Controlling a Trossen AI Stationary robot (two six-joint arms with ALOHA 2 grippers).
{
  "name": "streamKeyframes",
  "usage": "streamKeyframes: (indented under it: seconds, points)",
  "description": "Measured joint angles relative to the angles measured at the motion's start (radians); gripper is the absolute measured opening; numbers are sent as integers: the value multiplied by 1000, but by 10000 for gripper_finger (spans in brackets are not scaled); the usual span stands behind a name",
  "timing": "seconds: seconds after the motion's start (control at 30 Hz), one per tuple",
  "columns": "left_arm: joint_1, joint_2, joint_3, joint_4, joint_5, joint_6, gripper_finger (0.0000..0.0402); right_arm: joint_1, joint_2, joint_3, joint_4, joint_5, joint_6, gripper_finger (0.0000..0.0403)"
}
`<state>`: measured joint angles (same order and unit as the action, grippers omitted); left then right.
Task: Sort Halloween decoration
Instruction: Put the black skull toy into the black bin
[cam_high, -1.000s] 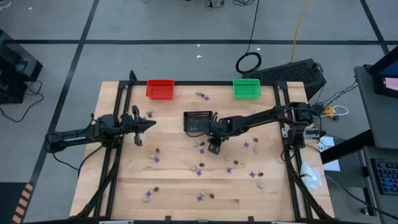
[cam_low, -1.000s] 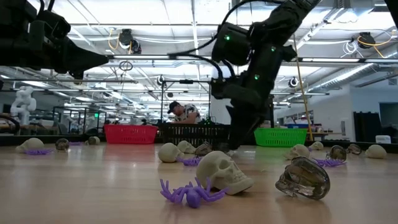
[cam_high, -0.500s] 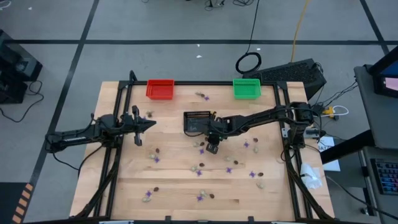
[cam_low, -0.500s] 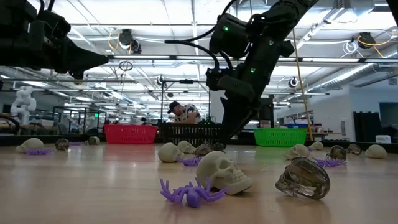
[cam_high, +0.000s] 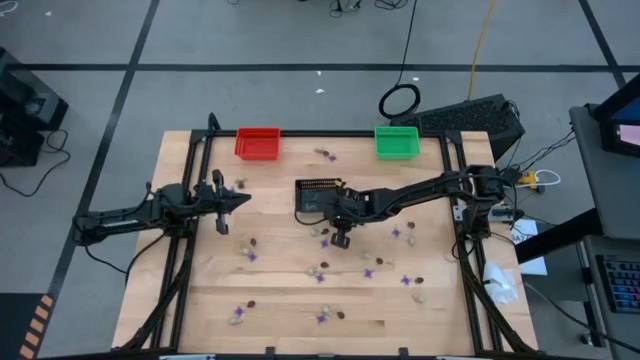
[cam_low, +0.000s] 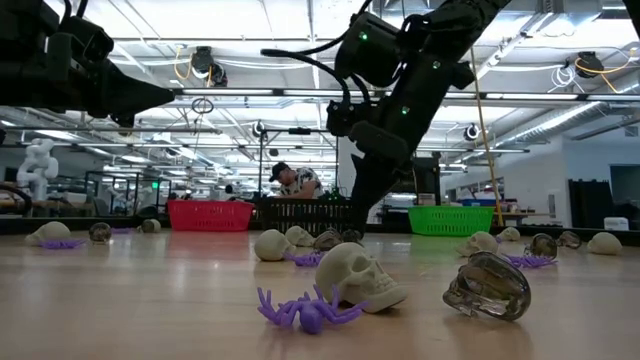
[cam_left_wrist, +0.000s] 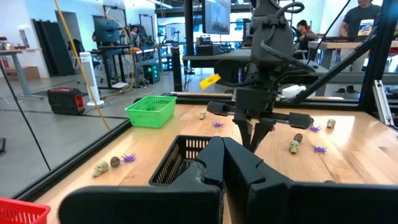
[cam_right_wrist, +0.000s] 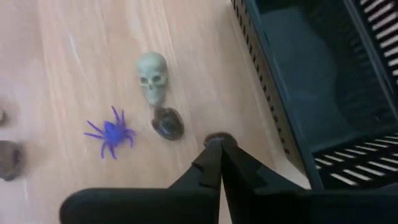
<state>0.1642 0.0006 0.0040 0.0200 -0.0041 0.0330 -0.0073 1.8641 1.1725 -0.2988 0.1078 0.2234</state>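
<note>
The Halloween decoration lies scattered over the wooden table: pale skulls, purple spiders and dark brown bits. My right gripper (cam_high: 342, 240) slants down near the black basket (cam_high: 318, 196), shut, with a dark brown bit (cam_right_wrist: 216, 137) at its fingertips. Just beyond it on the wood lie a pale skull (cam_right_wrist: 152, 71), a purple spider (cam_right_wrist: 112, 134) and a dark skull (cam_right_wrist: 166, 122). My left gripper (cam_high: 240, 201) hangs level and shut above the table's left half, touching nothing. My right gripper has the dark brown bit just beyond its two fingertips (cam_right_wrist: 208, 155), coming down at a slant beside the black basket's wall (cam_right_wrist: 267, 93). Only the bit's rim (cam_right_wrist: 217, 136) shows past the fingers.
A red basket (cam_high: 258, 143) and a green basket (cam_high: 396, 141) stand at the table's far edge. More trinkets lie toward the near edge, among them a skull (cam_low: 358, 275), a spider (cam_low: 305, 310) and a clear dark skull (cam_low: 488, 285). A person (cam_low: 292, 180) sits in the room behind.
My right gripper has shut its fingers over the spot beside the black basket and has rolled and tipped a little at the wrist, staying almost in place. My left arm has kept still.
</note>
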Motion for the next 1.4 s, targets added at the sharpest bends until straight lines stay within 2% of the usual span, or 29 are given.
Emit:
streamKeyframes:
  seconds: [0.57,0.63,0.77,1.1,1.23,1.4]
  points:
    - [0,0,0,0,0,0,5,-2,37,0,-29,-8,29,1]
    - [0,0,0,0,0,0,5,-1,37,0,-28,-36,29,7]
    - [0,0,0,0,0,0,5,9,37,0,-27,-108,26,48]
    - [0,0,0,0,0,0,5,58,37,0,75,-119,-67,204]
    - [0,0,0,0,0,0,5,63,37,0,99,-140,-157,230]
    - [0,0,0,0,0,0,5,54,46,1,104,-156,-319,227]
